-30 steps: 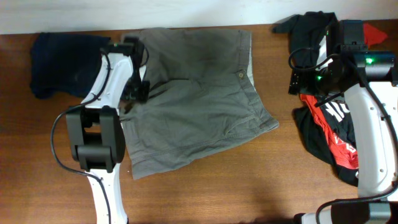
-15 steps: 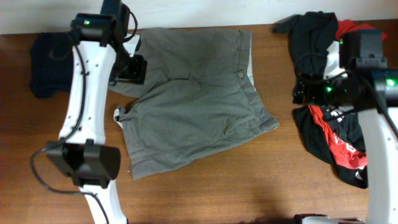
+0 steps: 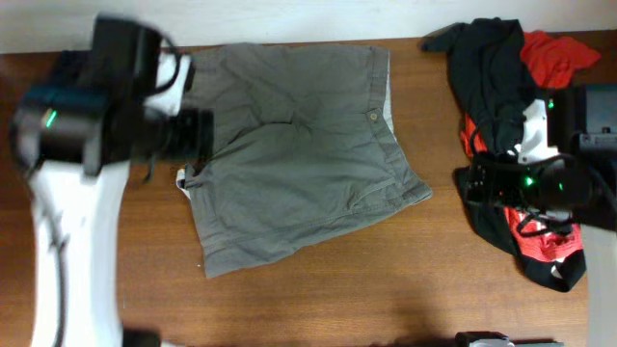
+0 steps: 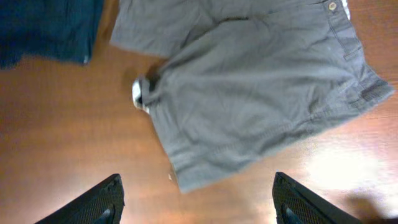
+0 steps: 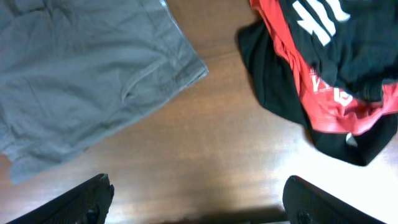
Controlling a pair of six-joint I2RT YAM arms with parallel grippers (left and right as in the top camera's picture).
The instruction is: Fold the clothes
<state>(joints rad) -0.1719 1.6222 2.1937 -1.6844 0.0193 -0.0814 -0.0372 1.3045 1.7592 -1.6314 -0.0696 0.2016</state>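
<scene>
My left gripper [image 4: 197, 198] hangs spread and empty above the grey shorts [image 3: 299, 154], my right gripper [image 5: 198, 200] likewise near the black-and-red pile. The shorts lie flat at the worktop's back middle, ready, I judge, for folding. The navy piece [image 4: 43, 28] at the back-left corner and the black-and-red pile [image 3: 521, 193] by the right edge stay clear.

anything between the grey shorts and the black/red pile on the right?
Nothing. Only bare wooden table separates the grey shorts from the black/red pile. The overhead view shows the gap, and the right wrist view shows the same bare wood.
</scene>
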